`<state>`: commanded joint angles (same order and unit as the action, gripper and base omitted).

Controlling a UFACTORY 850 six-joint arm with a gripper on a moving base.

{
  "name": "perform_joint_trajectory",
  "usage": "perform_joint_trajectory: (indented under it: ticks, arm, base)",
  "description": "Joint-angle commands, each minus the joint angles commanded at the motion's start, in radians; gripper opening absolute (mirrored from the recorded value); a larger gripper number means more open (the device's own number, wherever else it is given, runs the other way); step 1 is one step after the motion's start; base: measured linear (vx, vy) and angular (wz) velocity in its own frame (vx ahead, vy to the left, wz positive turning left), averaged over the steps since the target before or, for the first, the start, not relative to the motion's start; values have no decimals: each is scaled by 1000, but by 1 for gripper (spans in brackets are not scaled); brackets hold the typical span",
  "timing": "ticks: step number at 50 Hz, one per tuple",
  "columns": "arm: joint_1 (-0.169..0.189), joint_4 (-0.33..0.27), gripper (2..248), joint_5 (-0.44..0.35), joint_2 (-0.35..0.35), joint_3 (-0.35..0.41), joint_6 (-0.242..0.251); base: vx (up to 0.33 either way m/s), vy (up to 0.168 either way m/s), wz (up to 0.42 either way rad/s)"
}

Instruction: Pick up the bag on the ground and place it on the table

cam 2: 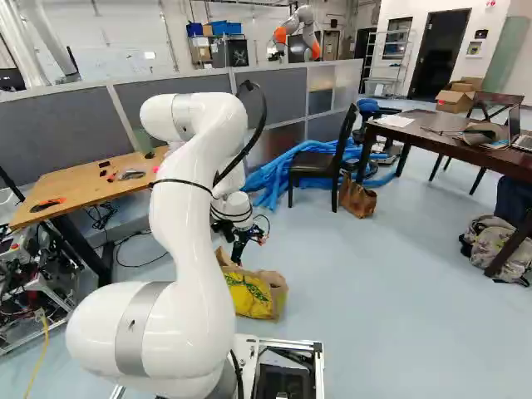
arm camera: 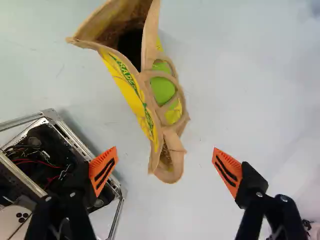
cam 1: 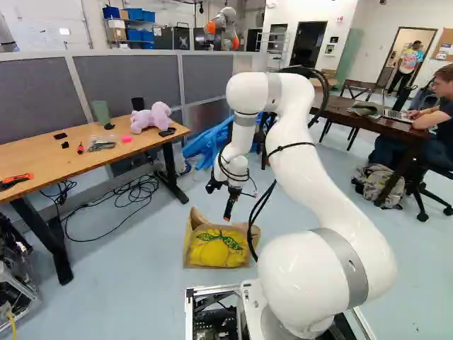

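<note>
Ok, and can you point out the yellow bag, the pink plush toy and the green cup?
Yellow bag [cam 1: 215,251]: left base view, printed front.
Pink plush toy [cam 1: 147,120]: left base view, its body.
Green cup [cam 1: 101,112]: left base view, its side.

Yellow bag [cam 1: 216,249], gaping, upright, on floor [cam 1: 141,290]

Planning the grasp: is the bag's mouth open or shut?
Open: in the wrist view the bag gapes at one end, showing its dark inside.

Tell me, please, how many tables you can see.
2: the light wooden table, left in both base views, and the dark table, right in both. The partition may hide others.
</note>
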<state>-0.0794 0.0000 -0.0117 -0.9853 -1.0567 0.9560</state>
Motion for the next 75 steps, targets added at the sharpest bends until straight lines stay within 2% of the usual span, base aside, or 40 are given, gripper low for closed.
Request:
perform_joint_trajectory:
  ticks: [75]
  arm:
    - [0, 0, 247, 0, -293, -225, 0]
  base:
    - [0, 0, 0]
